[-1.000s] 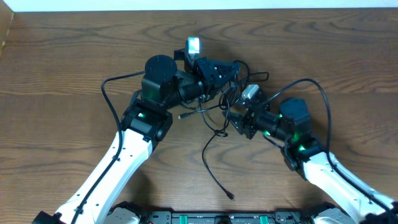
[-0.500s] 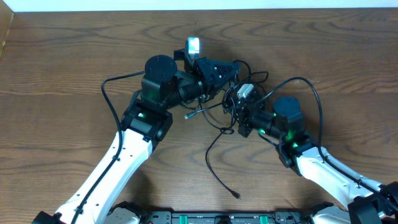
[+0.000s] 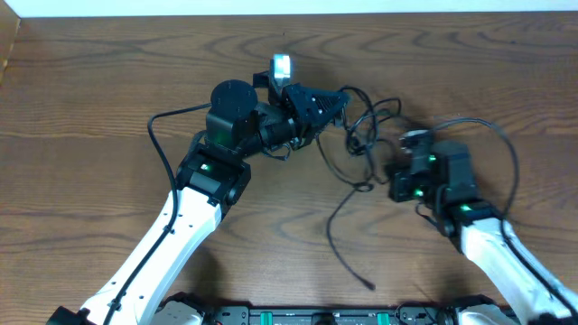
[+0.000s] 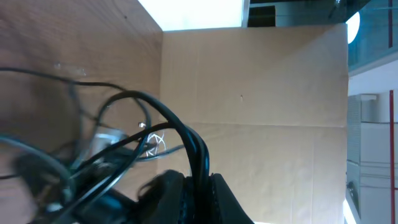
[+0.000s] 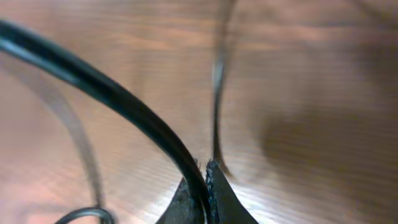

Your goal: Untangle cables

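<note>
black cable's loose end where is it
Overhead view: the loose end lies on the table near the front edge, right of centre, left of the right arm.

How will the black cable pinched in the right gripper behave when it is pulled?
Probably floppy: the black cable curves away from the right gripper. It is thin, so it may slip through the shut grip. Likely light, though the tangle could drag along.

We're seeing two arms, left arm [image 3: 200,181] and right arm [image 3: 474,226], plus perhaps three tangled black cables [image 3: 359,144].
</note>
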Robot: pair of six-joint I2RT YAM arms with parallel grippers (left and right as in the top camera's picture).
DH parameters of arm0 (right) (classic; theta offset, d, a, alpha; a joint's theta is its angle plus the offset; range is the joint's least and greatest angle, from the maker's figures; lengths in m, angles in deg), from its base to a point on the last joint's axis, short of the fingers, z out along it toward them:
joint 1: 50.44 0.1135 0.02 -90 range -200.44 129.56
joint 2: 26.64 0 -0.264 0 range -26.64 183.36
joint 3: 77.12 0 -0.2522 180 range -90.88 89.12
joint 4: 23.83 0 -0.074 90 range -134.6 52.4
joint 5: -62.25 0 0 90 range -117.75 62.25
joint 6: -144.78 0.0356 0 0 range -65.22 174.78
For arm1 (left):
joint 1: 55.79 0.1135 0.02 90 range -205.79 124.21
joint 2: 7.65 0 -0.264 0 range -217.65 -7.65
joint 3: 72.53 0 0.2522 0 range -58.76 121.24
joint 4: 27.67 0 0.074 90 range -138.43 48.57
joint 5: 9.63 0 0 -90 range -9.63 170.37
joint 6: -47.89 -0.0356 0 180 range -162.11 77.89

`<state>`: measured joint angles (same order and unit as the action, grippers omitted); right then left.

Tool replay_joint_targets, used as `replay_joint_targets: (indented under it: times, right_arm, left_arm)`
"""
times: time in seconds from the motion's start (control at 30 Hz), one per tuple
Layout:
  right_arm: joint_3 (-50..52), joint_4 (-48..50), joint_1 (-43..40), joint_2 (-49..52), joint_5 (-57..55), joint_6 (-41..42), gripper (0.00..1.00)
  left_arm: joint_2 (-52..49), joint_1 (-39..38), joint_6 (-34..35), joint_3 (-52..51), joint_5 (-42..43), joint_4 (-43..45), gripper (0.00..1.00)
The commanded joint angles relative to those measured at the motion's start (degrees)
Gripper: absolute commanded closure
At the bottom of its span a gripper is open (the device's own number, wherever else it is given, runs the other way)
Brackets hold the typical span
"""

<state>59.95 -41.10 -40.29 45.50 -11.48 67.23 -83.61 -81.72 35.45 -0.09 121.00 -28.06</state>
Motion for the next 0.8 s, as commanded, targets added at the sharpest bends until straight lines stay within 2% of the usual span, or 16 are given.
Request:
replay_joint_targets:
  times: [0.0, 0.3, 0.47, 0.5, 0.57, 0.6, 0.67, 0.77]
  right_arm:
    - [-0.2, -4.74, -4.44, -5.97, -14.32, 7.13, 0.99]
    - [-0.2, -16.5, -14.86, -18.8, -30.97, 12.13, 0.99]
    - [-0.2, -15.91, -16.48, -21.94, -24.76, 9.99, 0.98]
    - [-0.2, -15.52, -16.48, -22.27, -22.67, 9.03, 0.96]
    - [-0.2, -14.73, -16.48, -22.71, -17.68, 7.56, 0.83]
    - [-0.2, -14.05, -16.48, -22.8, -13.7, 6.99, 0.74]
    - [-0.2, -13.62, -16.48, -22.8, -11.89, 6.97, 0.7]
    - [-0.2, -12.94, -16.5, -22.8, -12.66, 6.97, 0.46]
  left_arm:
    - [0.74, 0.26, -0.98, 0.68, 0.76, 0.39, 0.92]
    - [0.74, 0.26, -1.01, 0.68, 0.76, 0.39, 0.92]
    - [0.74, 0.26, -2.4, 0.68, 0.74, 0.39, 0.92]
    - [0.74, 0.26, -3.17, 0.68, 0.76, 0.39, 0.92]
    - [0.74, 0.26, -3.8, 0.68, 0.76, 0.24, 0.92]
    - [0.74, 0.26, -3.78, 0.68, 0.76, 0.2, 0.92]
    - [0.74, 0.26, -3.8, 0.68, 0.76, 0.17, 0.92]
    - [0.74, 0.26, -3.8, 0.68, 0.76, 0.17, 0.92]
